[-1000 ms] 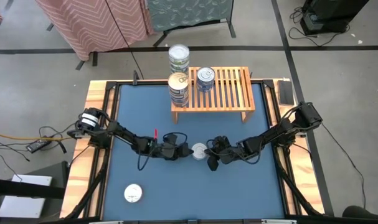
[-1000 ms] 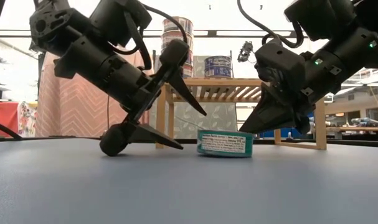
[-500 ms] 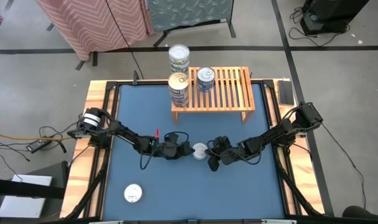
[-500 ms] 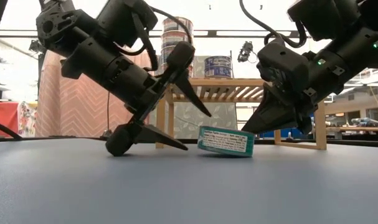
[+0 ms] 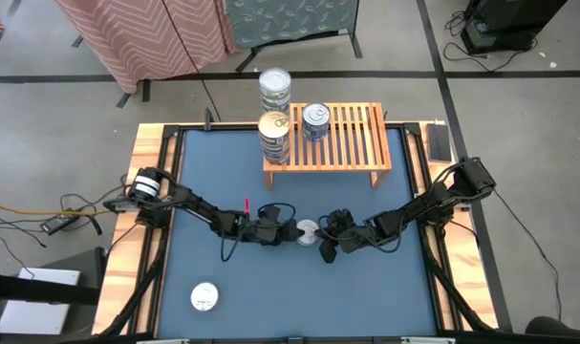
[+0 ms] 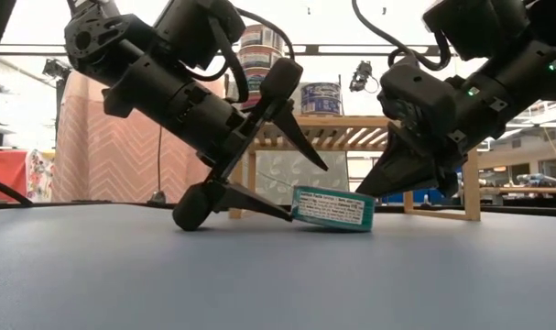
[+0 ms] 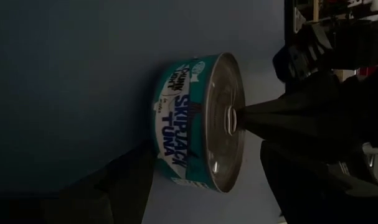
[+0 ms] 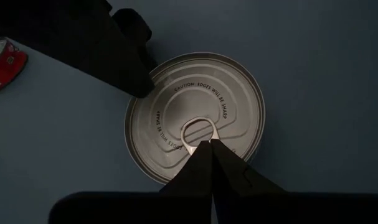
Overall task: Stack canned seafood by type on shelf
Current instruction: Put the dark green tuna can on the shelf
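Tuna can (image 6: 332,210) between left hand's (image 6: 291,179) spread fingers.

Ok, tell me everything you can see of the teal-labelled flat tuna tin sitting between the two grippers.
The flat round teal-labelled tuna tin lies on the blue table top, in front of the light-wood slatted shelf. Its silver metal lid, with a ring pull and embossed caution lettering, faces up; the label reads "Skipjack Tuna". The shut right gripper presses its tips on the ring pull. The open left gripper straddles its side, lower finger at the base.
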You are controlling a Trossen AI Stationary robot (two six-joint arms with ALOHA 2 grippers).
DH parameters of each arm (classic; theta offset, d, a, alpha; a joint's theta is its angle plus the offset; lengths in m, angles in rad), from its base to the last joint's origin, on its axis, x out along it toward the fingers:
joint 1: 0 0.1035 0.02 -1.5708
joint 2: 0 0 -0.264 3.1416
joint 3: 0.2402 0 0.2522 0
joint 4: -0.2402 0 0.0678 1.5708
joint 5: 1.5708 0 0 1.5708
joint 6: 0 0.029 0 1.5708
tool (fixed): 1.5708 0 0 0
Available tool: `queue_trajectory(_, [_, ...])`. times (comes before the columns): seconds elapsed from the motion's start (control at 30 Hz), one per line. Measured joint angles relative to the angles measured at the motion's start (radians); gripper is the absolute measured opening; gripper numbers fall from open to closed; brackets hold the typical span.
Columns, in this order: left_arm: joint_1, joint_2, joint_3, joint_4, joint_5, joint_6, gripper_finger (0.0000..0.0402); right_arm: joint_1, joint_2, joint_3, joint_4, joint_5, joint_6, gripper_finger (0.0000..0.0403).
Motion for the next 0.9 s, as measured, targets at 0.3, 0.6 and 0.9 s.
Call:
queue_trajectory(0.3, [0.011, 0.011, 0.024, -0.022, 0.032, 0.014, 0.0294, 0.000, -0.001, -0.001, -0.005, -0.001, -0.018, 0.0004])
queue_trajectory(0.6, [0.012, 0.012, 0.020, 0.002, 0.071, 0.020, 0.0294, 0.009, 0.020, -0.001, 0.013, 0.008, -0.011, 0.0004])
queue_trajectory(0.9, [0.012, 0.011, 0.027, -0.055, 0.201, 0.048, 0.0294, 0.021, 0.021, -0.001, 0.015, 0.013, 0.009, 0.0004])
